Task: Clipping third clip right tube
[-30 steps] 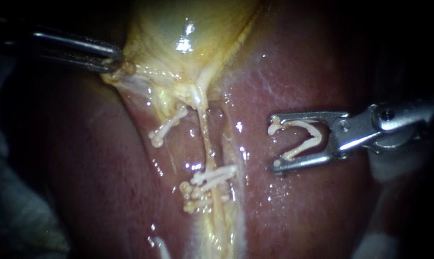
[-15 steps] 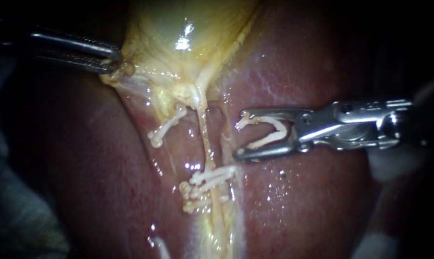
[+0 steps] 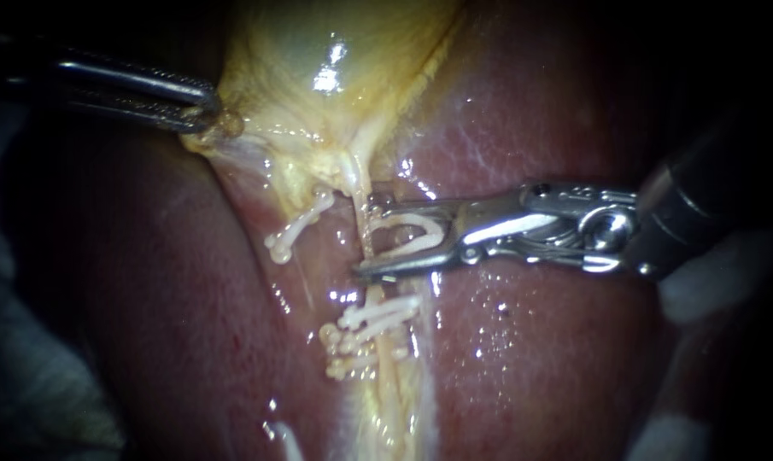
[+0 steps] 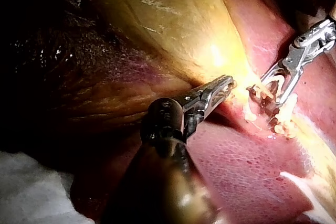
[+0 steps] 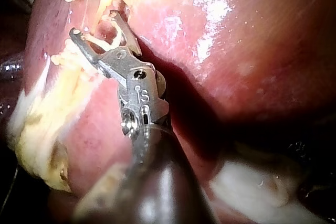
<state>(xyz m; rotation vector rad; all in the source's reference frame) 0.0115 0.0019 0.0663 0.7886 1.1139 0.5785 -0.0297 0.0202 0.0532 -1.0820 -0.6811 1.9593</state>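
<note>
At centre frame in the endoscope view, the right tube (image 3: 366, 243) runs top to bottom, leaning slightly rightward as it descends from the gallbladder (image 3: 318, 51) over the liver (image 3: 531, 358). Two earlier clips (image 3: 382, 314) sit on it lower down. Another clip (image 3: 296, 226) lies on the strand to its left. My right instrument (image 3: 367, 237) enters almost level from the right, so its jaws cross the tube's long axis nearly square. The jaws stand spread at the tube, just above the earlier clips, with an open clip (image 3: 416, 232) seated against both. The jaw tips only just reach the tube. My left instrument (image 3: 205, 111), upper left and well apart, pinches the gallbladder's edge. Judgement: the right instrument is not yet placed to close; it must go further left.
</note>
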